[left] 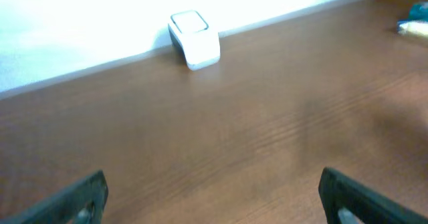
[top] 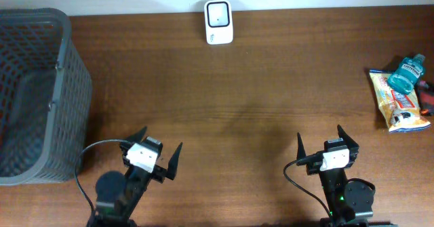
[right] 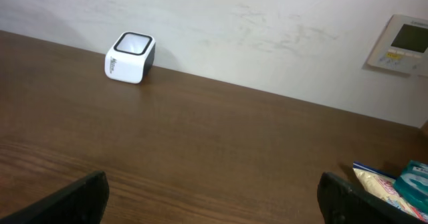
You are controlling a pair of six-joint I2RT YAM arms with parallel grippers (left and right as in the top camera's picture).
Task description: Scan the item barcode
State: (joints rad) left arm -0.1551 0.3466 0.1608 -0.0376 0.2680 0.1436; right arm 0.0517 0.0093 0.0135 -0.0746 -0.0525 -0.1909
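A white barcode scanner (top: pixel 219 22) stands at the table's far edge; it also shows in the left wrist view (left: pixel 194 39) and the right wrist view (right: pixel 130 57). At the far right lie the items: a teal mouthwash bottle (top: pixel 406 72) resting on a yellow snack bag (top: pixel 399 105), partly seen in the right wrist view (right: pixel 394 187). My left gripper (top: pixel 161 143) hovers open near the front left, nothing between its fingers (left: pixel 90 196). My right gripper (top: pixel 320 137) is open near the front right, well short of the items, its fingers (right: pixel 348 200) empty.
A grey mesh basket (top: pixel 64 85) stands at the left edge of the wooden table (top: pixel 224 98). A small dark red object (top: pixel 426 99) lies beside the snack bag. A wall panel (right: pixel 400 45) hangs behind the table.
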